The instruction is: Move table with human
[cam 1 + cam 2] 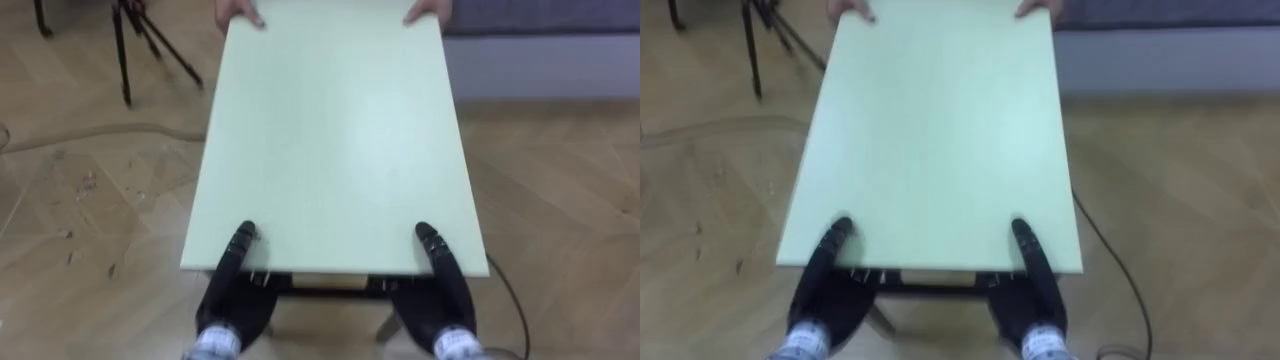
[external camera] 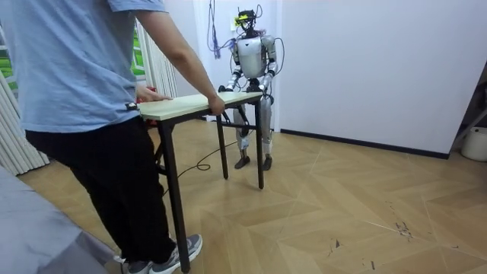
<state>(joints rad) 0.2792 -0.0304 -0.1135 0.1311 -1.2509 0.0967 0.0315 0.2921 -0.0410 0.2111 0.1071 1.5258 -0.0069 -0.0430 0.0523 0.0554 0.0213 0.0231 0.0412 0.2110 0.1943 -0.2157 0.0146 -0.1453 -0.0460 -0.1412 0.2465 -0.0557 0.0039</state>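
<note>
Black left robot hand (image 1: 233,298): clamped on the near short edge of the table (image 1: 330,130), close to its left corner. My thumb lies on the top and the palm sits below the rim. The fingers underneath are hidden by the top.
Black right robot hand (image 1: 441,297): the same hold, thumb on top, close to the right corner of that same edge.
Which is nearer: neither, since both hands sit on the edge at about the same reach, set well apart.
Table from me: straight ahead, its pale green top touching both hands and bare of anything.
Long axis: it runs directly away from my body toward the far short edge.
Far end: a person (image 2: 84,76) stands there, facing me, with one hand (image 1: 240,12) on each far corner.
Lift: from the room view I cannot tell whether the legs are clear of the wooden floor (image 1: 90,200).
What the move turns on: as I judge it, travel goes along that long axis, so my two hands must stay level and move together or the top will skew.
Hazard: a tripod (image 1: 150,45) stands on the floor to my left, beside the far end.
</note>
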